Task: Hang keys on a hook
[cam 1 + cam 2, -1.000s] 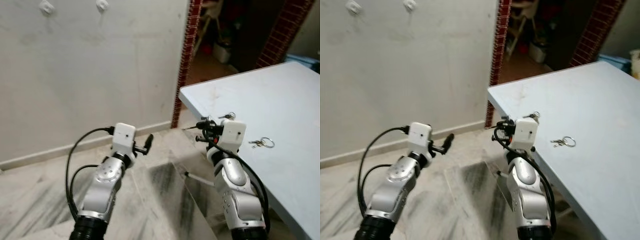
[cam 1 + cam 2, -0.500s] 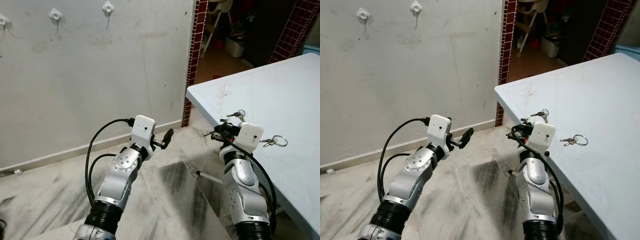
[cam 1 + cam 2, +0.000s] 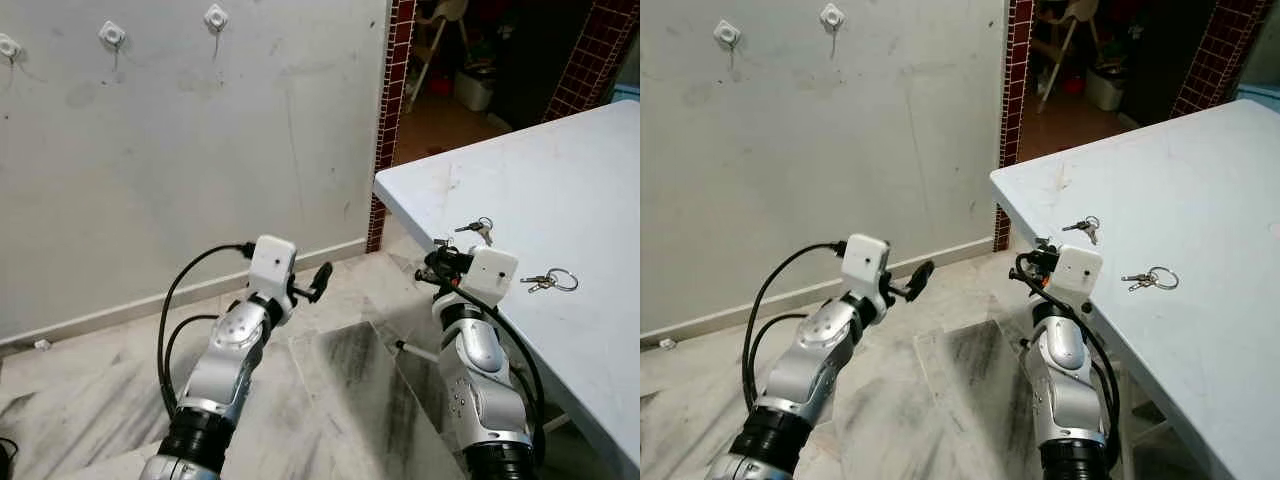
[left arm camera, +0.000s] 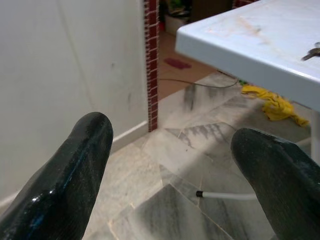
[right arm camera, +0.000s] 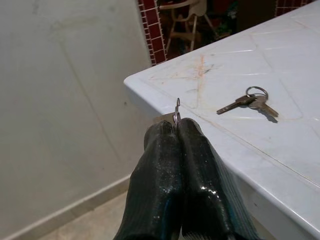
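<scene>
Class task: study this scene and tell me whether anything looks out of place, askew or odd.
Two key sets lie loose on the white table while the wall hooks hang bare. A yellow cloth lies crumpled on the floor under the table. The right end effector is pinched shut on a thin key ring.

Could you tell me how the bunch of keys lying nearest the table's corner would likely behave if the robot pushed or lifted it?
The keys are thin metal pieces on a loose ring, so lifted they would probably dangle and swing rather than stay stiff. Lying flat on the smooth white table, they would likely slide, not roll. They look small, so probably light.
</scene>
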Motion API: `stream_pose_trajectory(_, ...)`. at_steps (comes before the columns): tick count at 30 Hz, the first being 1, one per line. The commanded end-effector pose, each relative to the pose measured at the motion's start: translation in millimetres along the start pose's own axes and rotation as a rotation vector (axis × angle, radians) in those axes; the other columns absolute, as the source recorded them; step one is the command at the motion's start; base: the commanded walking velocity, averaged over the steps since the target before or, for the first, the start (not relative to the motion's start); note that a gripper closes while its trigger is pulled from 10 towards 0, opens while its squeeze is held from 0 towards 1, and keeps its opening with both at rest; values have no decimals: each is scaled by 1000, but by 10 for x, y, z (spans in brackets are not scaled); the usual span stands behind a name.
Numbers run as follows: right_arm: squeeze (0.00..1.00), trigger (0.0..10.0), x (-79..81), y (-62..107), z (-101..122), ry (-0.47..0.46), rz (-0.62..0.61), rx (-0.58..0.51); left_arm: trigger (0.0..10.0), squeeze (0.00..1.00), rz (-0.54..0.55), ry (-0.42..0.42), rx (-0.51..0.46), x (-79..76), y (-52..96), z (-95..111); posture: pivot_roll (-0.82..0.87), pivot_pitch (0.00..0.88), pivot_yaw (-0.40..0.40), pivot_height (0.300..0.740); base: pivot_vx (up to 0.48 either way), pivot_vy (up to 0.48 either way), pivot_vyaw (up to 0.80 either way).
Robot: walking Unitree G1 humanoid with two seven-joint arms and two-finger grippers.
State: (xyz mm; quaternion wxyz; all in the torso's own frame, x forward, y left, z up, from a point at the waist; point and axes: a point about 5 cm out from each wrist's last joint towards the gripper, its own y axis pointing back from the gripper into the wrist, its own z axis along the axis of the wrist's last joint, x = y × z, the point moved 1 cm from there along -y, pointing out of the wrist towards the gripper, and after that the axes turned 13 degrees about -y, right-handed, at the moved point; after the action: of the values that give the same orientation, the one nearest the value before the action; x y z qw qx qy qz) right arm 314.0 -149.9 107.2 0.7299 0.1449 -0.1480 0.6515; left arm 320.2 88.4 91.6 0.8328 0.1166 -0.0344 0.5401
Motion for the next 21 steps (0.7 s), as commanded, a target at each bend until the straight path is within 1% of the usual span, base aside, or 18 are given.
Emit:
stream_pose_trajectory(1,0,10000,91,-10,46,5,38,-8,10000,0,30,3,-16,56,22,42,108,0,-15,740,0,0,0)
stream_pose_trajectory(4,0,10000,95,-11,27,14,55,10,10000,0,53,14,-22,71,23,57,117,0,-51,740,0,0,0)
stream_pose_trajectory(8,0,10000,120,-40,23,20,69,19,10000,0,68,20,-29,85,12,85,121,0,-64,740,0,0,0)
stream_pose_trajectory(10,0,10000,158,-61,44,25,82,15,10000,0,69,24,-32,93,3,97,115,0,-60,740,0,0,0)
stream_pose_trajectory(13,0,10000,172,-73,74,32,89,5,10000,0,68,24,-31,84,-6,97,113,0,-56,740,0,0,0)
stream_pose_trajectory(17,0,10000,137,-73,107,29,68,-11,10000,0,43,22,-37,43,-19,117,96,0,-39,740,0,0,0)
stream_pose_trajectory(21,0,10000,136,-35,102,16,59,-17,10000,0,36,20,-39,48,-41,138,84,0,-26,740,0,0,0)
